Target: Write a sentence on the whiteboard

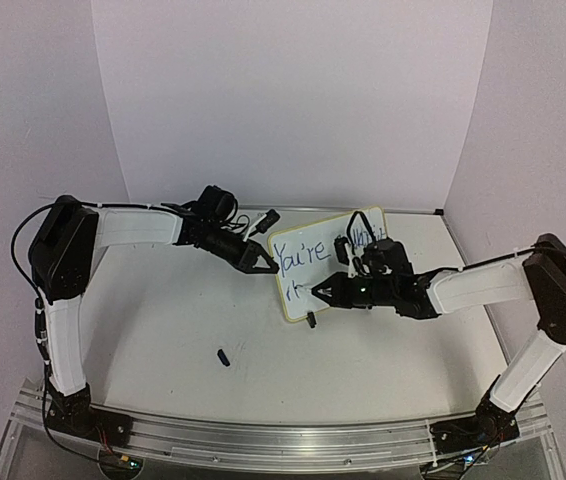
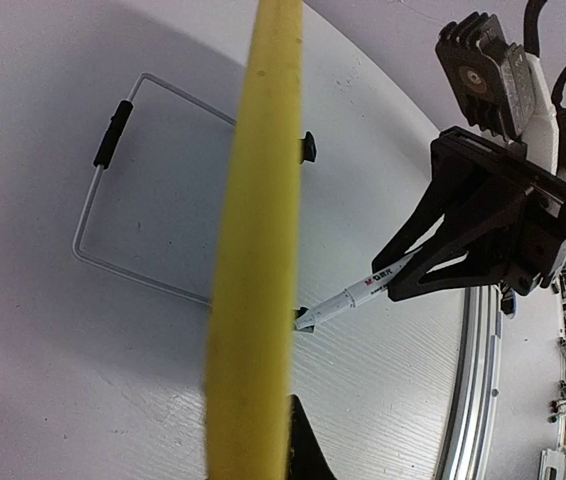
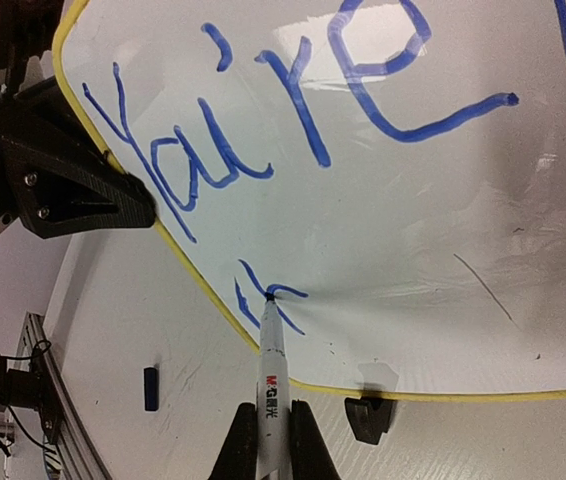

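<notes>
The whiteboard (image 1: 325,262) stands tilted at mid table, with a yellow rim and a black clip foot (image 3: 368,418). Blue lettering (image 3: 263,120) reads "You're", with more letters to its right. A few strokes (image 3: 268,300) begin a second line. My left gripper (image 1: 263,262) is shut on the board's left edge. In the left wrist view the rim (image 2: 258,240) runs edge-on past one dark finger (image 2: 305,450). My right gripper (image 3: 271,455) is shut on a white marker (image 3: 271,370). Its tip touches the second-line strokes.
A small blue marker cap (image 1: 223,357) lies on the table in front of the board and also shows in the right wrist view (image 3: 151,388). A wire stand (image 2: 103,200) props the board from behind. A metal rail (image 1: 263,435) runs along the near edge.
</notes>
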Robot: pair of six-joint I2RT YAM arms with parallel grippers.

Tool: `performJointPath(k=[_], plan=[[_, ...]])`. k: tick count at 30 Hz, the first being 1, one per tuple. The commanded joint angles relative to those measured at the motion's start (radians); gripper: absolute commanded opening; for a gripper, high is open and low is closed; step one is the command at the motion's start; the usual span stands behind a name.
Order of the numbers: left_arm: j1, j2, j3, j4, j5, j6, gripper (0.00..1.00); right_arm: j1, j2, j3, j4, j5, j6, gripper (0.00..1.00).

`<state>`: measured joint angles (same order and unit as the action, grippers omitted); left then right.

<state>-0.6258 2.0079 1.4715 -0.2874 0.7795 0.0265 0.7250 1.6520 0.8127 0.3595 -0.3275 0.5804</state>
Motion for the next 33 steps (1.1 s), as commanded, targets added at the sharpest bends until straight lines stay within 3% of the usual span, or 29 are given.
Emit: performJointPath(k=[1,8,22,33], plan=[[-0.043,0.006,0.006,-0.086,-0.021,0.031,0.00,-0.004,-0.002,-0.030,0.027,0.015,0.005,0.00],[-0.044,0.006,0.006,-0.088,-0.020,0.031,0.00,-0.004,-0.043,-0.059,0.020,0.063,0.007,0.00],[-0.045,0.005,0.006,-0.088,-0.020,0.030,0.00,-0.004,-0.048,0.037,-0.011,0.077,-0.033,0.00],[-0.046,0.005,0.006,-0.088,-0.022,0.030,0.00,-0.004,-0.106,-0.014,-0.012,0.059,-0.030,0.00]])
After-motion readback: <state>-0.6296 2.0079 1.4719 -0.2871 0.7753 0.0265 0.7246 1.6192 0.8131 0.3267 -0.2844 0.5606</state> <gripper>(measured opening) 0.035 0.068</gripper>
